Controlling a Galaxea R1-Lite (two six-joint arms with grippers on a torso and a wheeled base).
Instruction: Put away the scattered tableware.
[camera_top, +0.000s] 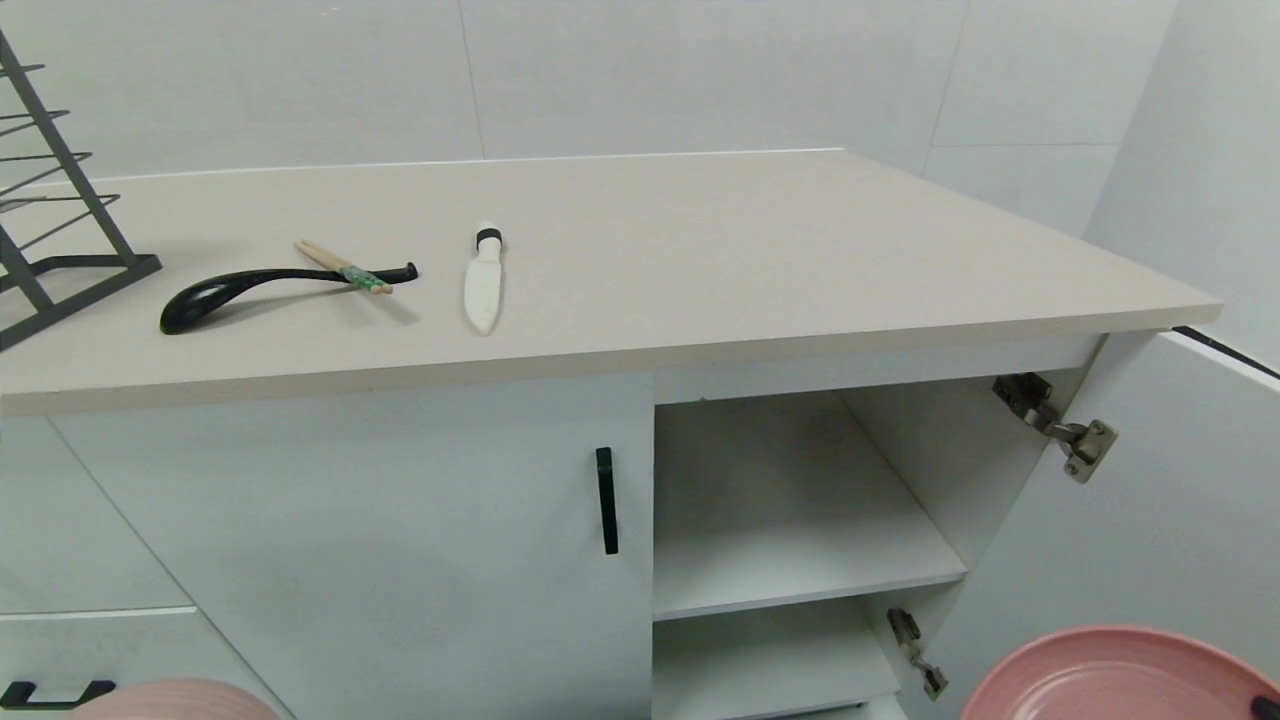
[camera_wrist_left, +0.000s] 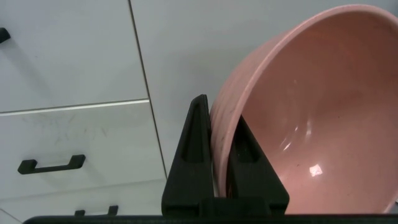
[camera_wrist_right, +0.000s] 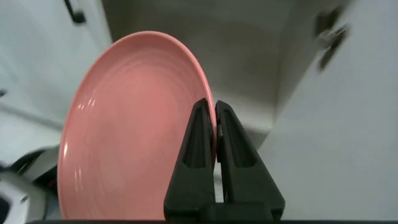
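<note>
The left gripper (camera_wrist_left: 217, 117) is clamped on the rim of the pink bowl (camera_wrist_left: 311, 106), one black finger against the ribbed outer wall and the other inside the rim; the bowl is tipped on its side, so its glossy inner surface with a few bright highlights faces the wrist camera. Behind it are white drawer fronts (camera_wrist_left: 68, 143) with black handles. In the head view the bowl's edge sits low on the robot's left, in front of the cabinet. The right gripper (camera_wrist_right: 212, 109) pinches the edge of the pink plate (camera_wrist_right: 134, 118), fingers pressed together on the rim with the plate standing nearly on edge and its ringed face in view. In the head view the plate is low on the robot's right, just in front of the open cabinet (camera_top: 800, 500), whose right door (camera_top: 1180, 520) is swung wide on its metal hinges. Inside are a white upper shelf (camera_top: 790, 570) and a second shelf below it. The left door (camera_top: 400, 540) is closed, with a black vertical handle (camera_top: 606, 500). Up on the countertop (camera_top: 800, 250) lie a black spoon (camera_top: 230, 288) with a pair of chopsticks (camera_top: 345, 267) crossing its handle, and a white knife (camera_top: 483, 280) just beside them toward the right. A dark wire dish rack (camera_top: 50, 250) stands at the counter's left end.
</note>
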